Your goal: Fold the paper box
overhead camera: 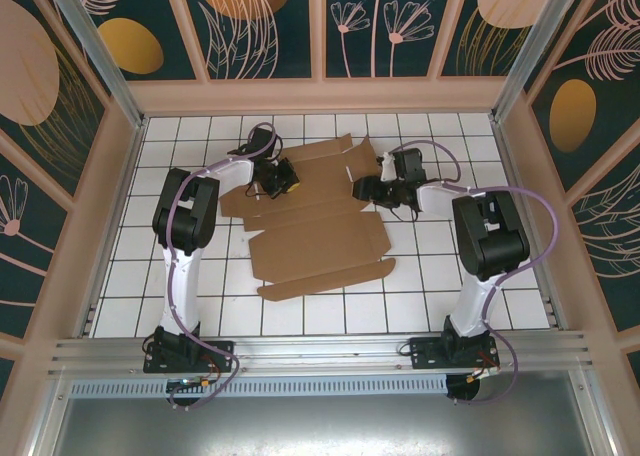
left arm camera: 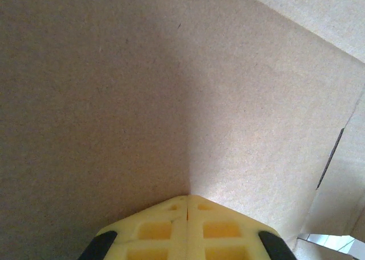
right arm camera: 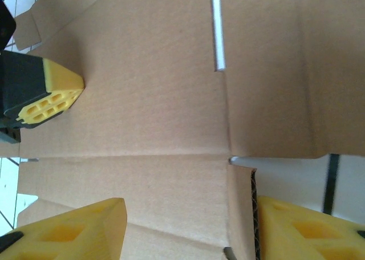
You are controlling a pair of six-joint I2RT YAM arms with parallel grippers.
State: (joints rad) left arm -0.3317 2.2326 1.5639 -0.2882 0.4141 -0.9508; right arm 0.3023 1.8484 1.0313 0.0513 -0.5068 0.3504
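The paper box (overhead camera: 320, 238) is a brown cardboard sheet lying mostly flat on the white tiles, with flaps at its far end partly raised. My left gripper (overhead camera: 279, 180) is over its far left part. In the left wrist view this gripper (left arm camera: 187, 198) is shut, its yellow tips pressed onto the cardboard (left arm camera: 171, 94) with nothing between them. My right gripper (overhead camera: 369, 190) is at the sheet's far right edge. In the right wrist view it (right arm camera: 188, 228) stands open astride a cardboard panel (right arm camera: 154, 106), one finger (right arm camera: 302, 228) against the panel's cut edge. The left gripper's tips (right arm camera: 52, 97) press the sheet further off.
The white tiled floor (overhead camera: 430, 276) is boxed in by wooden walls (overhead camera: 118, 206) on the left, right and back. A metal rail (overhead camera: 320, 351) carrying both arm bases runs along the near edge. Bare tiles lie on either side of the sheet.
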